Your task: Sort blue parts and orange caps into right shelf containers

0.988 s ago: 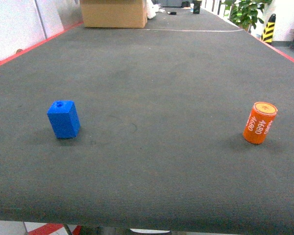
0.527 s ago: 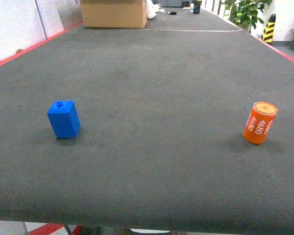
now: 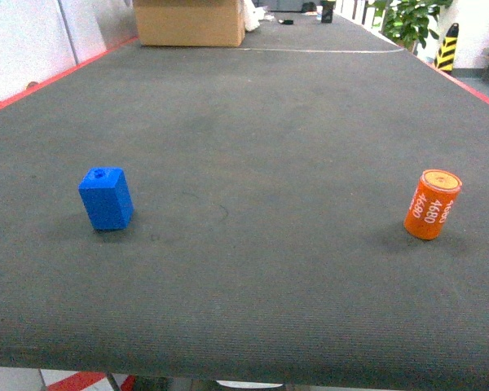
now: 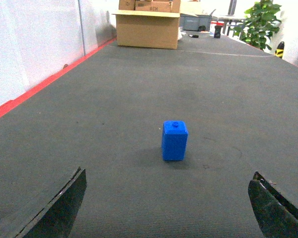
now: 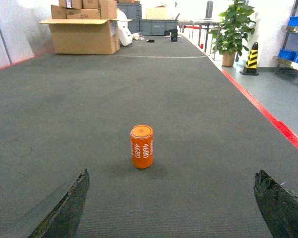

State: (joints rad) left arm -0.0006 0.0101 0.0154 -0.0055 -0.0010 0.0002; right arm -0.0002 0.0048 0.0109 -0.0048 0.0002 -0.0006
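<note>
Grey ribbed matting covers the desk [image 3: 253,122], which has a red edge along both long sides. On the near left of the head view stands the blue part [image 3: 106,198], upright, with the round hole in its top face showing. Well apart from it, on the near right, stands the orange cap [image 3: 431,204], upright too, its white "4680" lettering running up the side and its paler top facing up. Neither arm appears in the head view.

From the left wrist camera, the blue part [image 4: 175,140] sits ahead on the matting, roughly centred between the two dark fingers [image 4: 59,208] of the left gripper [image 4: 169,210]. The jaws are spread wide, released, with nothing between them, and the part lies farther off than the fingertips, not touched.

From the right wrist camera, the orange cap [image 5: 142,147] stands ahead, a little left of centre between the fingers [image 5: 64,208] of the right gripper [image 5: 171,208]. These jaws too are released and wide apart, holding nothing, with the cap beyond them.

At the far end of the desk rests a cardboard box [image 3: 190,22]. A potted plant [image 5: 232,29] and a black-and-yellow cone [image 5: 251,58] stand on the floor past the right edge, and blue containers [image 5: 294,37] sit on a rack at the far right.
</note>
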